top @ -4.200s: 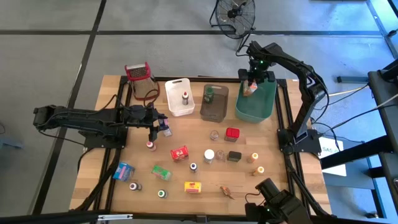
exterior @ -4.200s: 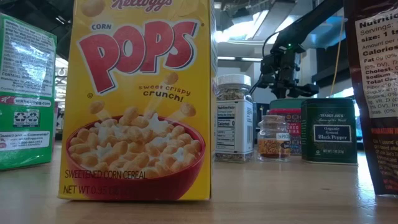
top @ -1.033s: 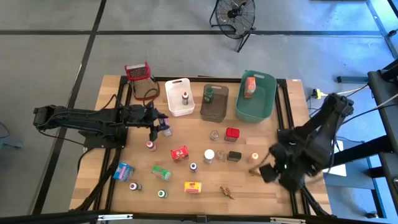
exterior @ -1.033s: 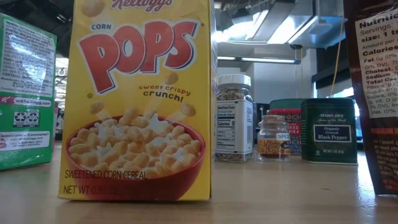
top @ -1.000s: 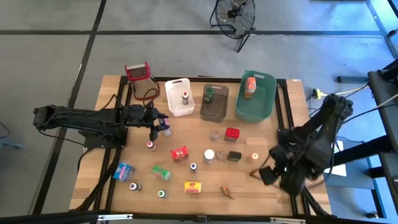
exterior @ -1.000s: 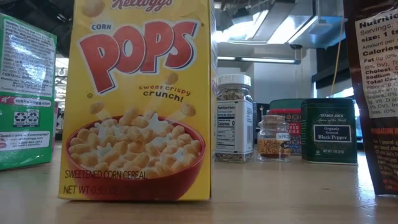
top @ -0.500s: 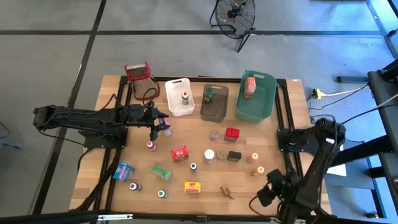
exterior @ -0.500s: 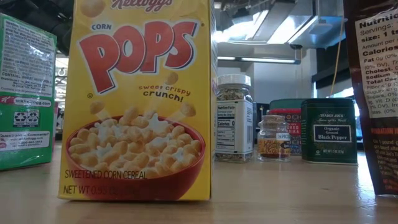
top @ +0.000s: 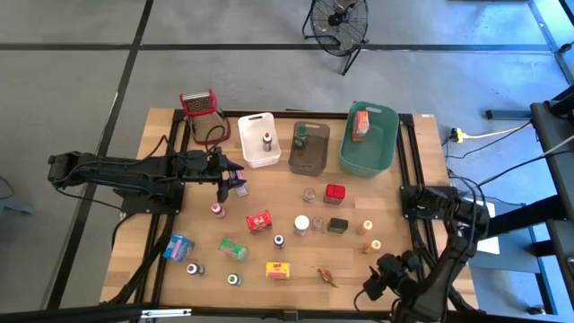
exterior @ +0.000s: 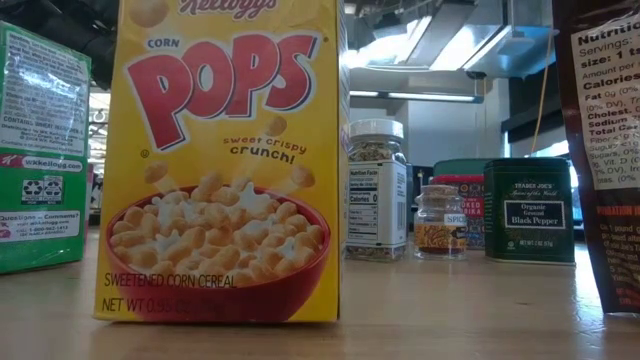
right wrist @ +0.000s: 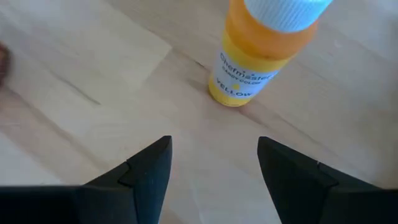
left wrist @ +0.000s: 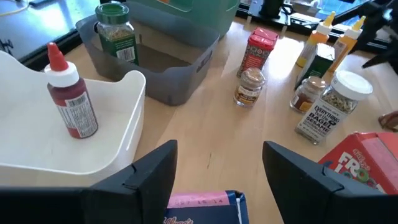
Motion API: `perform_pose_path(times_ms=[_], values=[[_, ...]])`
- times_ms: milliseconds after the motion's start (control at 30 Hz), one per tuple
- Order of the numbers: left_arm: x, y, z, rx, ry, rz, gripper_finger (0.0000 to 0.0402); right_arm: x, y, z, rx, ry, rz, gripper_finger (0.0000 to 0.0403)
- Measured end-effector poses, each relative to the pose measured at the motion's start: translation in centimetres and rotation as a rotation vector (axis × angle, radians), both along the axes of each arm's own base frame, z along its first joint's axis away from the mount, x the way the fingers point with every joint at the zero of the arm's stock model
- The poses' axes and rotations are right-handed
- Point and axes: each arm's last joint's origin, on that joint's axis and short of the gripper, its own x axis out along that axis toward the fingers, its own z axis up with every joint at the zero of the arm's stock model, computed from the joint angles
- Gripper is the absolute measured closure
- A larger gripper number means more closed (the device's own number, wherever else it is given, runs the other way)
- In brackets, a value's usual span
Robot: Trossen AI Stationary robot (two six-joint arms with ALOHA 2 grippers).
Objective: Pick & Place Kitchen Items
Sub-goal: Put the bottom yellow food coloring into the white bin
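So the left gripper (top: 235, 179) is parked over the left-middle of the bench (top: 395, 269), fingers (left wrist: 149, 177) part open and empty above a small pink-and-blue box (left wrist: 202, 208). The left wrist view shows that box below the fingertips.

The right gripper (right wrist: 211, 171) is down at the near right corner of the bench. Its fingers stand apart with nothing between them, looking down on a little yellow bottle (right wrist: 261, 53) with a pale blue cap — the bottle stands on the wood ahead of the fingers, not touching them.

Where the kitchen items are:
- white tub (top: 257, 140) at the back has a red bottle (top: 266, 140) standing in it
- brown tub (top: 309, 148) next to it holds a green-capped jar (top: 301, 137)
- green tub (top: 369, 140) has an orange box (top: 360, 125) inside
- the rest are scattered loose across the middle and front of the bench: a red box (top: 259, 221), a red tin (top: 335, 192), a green box (top: 233, 248), a yellow cereal box (top: 278, 269), a blue box (top: 178, 247), plus several tiny bottles and jars

The low view is mostly filled by that yellow cereal box, with a seasoning jar (exterior: 376, 203) and a black pepper tin (exterior: 530, 211) behind it. The grey mesh thing with the red top (top: 203, 114) sits at the back left corner.
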Motion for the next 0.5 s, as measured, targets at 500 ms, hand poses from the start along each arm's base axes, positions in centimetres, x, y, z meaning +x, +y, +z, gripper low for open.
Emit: perform_pose_path(times_ms=[500], values=[[0.0,-0.2,0.0,-0.043,-0.003,-0.046,0.0171,0.1,0.3,-4.0,-0.139,-0.099,-0.003,0.0162]])
